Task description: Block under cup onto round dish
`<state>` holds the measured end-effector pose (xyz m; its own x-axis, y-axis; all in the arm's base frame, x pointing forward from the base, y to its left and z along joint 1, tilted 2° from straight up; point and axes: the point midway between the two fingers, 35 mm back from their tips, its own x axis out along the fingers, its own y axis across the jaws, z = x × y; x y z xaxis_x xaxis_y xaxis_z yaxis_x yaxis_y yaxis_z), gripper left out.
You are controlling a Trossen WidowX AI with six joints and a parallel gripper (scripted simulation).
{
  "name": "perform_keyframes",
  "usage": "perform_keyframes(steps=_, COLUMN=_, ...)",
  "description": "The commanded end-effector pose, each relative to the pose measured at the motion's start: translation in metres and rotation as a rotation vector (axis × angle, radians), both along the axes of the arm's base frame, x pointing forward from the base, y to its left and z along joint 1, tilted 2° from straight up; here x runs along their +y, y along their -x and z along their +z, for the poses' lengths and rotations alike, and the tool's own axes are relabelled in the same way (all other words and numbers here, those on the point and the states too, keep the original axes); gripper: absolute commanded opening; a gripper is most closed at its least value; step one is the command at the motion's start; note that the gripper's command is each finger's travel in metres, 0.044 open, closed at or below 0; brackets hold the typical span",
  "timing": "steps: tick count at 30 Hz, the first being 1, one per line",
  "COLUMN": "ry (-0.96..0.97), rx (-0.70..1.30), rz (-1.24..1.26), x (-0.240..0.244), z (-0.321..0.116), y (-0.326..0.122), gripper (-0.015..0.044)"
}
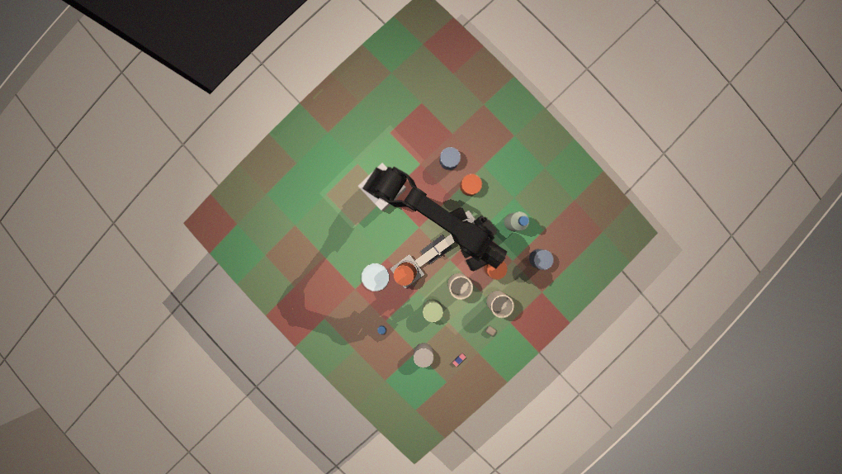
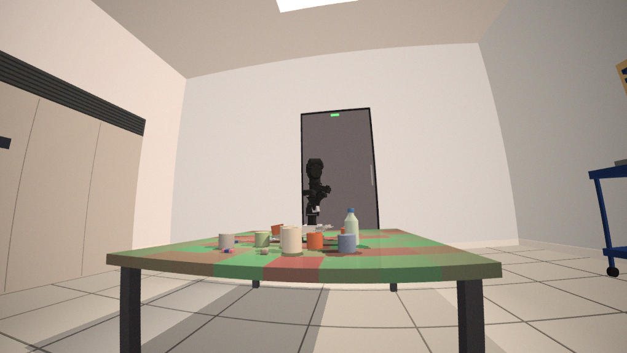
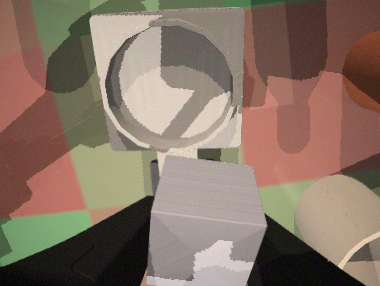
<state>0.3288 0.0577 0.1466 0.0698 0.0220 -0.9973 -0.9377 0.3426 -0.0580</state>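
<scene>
Overhead, claw [image 3: 203, 265] clamped on the grey block [image 3: 205, 226], held in the air above the bare square pan [image 3: 169, 79] of the balance, orange cup [image 1: 404, 274] on the far pan beside the round dish [image 1: 375, 277] on the bench [image 1: 247, 253].

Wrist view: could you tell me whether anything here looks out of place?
Only the balance pan, which stands bare with no cup on it; the grey block is off it, clamped in the gripper. Nothing looks spilled.
</scene>
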Motion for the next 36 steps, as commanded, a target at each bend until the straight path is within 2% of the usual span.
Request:
perform_keyframes(steps=1, ry=0.003, rx=0.002, rz=-0.002, x=-0.026, z=-0.008, y=-0.004, gripper=0.0)
perform_keyframes(steps=19, ry=0.027, rx=-0.022, rz=-0.033, x=-0.161, z=-0.044, y=0.003, gripper=0.0)
perform_keyframes(steps=29, ry=0.054, rx=-0.016, rz=-0.086, x=-0.233, z=-0.065, y=0.035, gripper=0.0)
perform_keyframes(steps=36, ry=0.06, rx=-0.015, rz=-0.078, x=-0.263, z=-0.075, y=0.059, gripper=0.0)
